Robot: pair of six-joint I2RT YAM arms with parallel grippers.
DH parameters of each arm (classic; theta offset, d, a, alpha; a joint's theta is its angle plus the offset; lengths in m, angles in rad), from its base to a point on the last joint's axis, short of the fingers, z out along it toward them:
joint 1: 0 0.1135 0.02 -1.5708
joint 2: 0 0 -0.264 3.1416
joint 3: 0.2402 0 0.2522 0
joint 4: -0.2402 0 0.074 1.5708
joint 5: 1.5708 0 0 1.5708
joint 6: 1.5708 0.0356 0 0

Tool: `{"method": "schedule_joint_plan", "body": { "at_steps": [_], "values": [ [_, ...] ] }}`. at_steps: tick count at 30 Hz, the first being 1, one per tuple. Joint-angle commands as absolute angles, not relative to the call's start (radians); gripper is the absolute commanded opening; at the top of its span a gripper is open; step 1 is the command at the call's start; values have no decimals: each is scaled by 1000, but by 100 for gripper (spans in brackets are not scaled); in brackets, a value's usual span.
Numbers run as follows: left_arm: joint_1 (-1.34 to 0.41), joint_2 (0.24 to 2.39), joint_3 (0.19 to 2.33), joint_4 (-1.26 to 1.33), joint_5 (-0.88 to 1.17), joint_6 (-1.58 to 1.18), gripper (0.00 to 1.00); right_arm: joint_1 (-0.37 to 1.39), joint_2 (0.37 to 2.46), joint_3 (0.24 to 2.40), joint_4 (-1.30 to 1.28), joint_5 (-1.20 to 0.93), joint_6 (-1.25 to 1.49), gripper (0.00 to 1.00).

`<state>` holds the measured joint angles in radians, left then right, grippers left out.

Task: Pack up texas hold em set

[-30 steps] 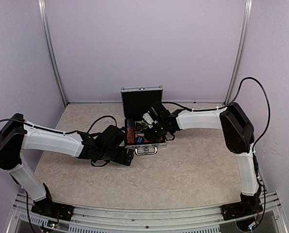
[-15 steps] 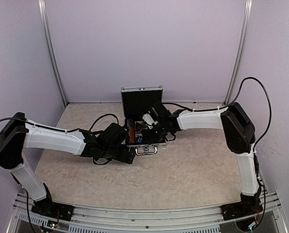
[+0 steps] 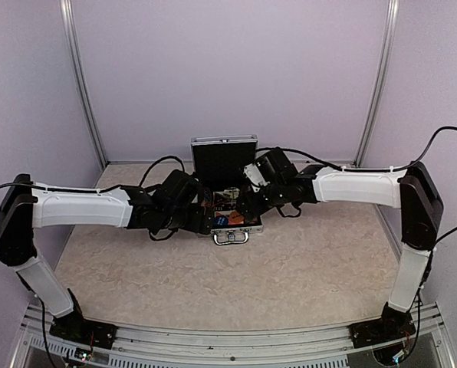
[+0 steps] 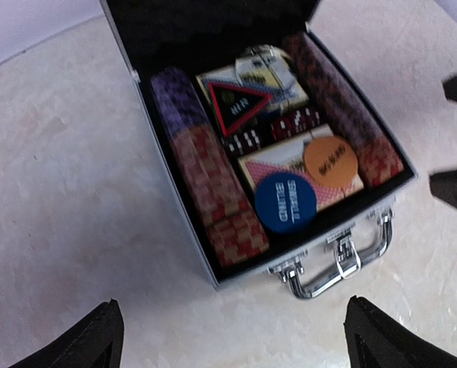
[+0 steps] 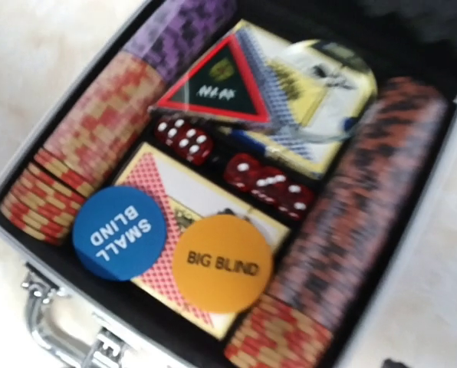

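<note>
At table (image 3: 305, 261) centre, wide-open left gripper (image 4: 232, 326) and spread right gripper (image 4: 455, 136) flank the filled poker case (image 3: 248, 228), lid (image 3: 222, 159) upright beyond.

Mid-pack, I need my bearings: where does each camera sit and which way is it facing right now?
Top external: fixed above and behind the bases, looking down the table; left arm and right arm reach to the open case.
Left wrist: above the case's handle side, looking down into it; left hand's fingertips show at the bottom corners.
Right wrist: close over the case interior; the right hand barely shows here.
Shared: both wrist views show the blue button and red triangle.
</note>
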<state>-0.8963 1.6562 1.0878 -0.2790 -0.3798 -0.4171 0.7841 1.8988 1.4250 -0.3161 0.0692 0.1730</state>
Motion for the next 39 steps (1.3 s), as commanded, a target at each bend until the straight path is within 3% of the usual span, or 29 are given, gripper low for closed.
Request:
{"method": "schedule_joint_plan", "body": {
  "at_steps": [1,13,26,33,39],
  "values": [
    [-817,1611,1189,-264,-410,-352,99,768,1773,1342,-278,137,224,87],
    [-566,1529,1242,120,-109,-266,99,682,1656,1055,-188,29,362,88],
    [-358,1797,1316,482,206,-499,99,680,1562,868,-156,25,406,84],
    [-348,1970,1477,460,262,-537,99,679,1593,836,-113,2,411,84],
    [-344,2027,1461,534,338,-595,99,671,1648,841,-65,-71,412,83]
  ]
}}
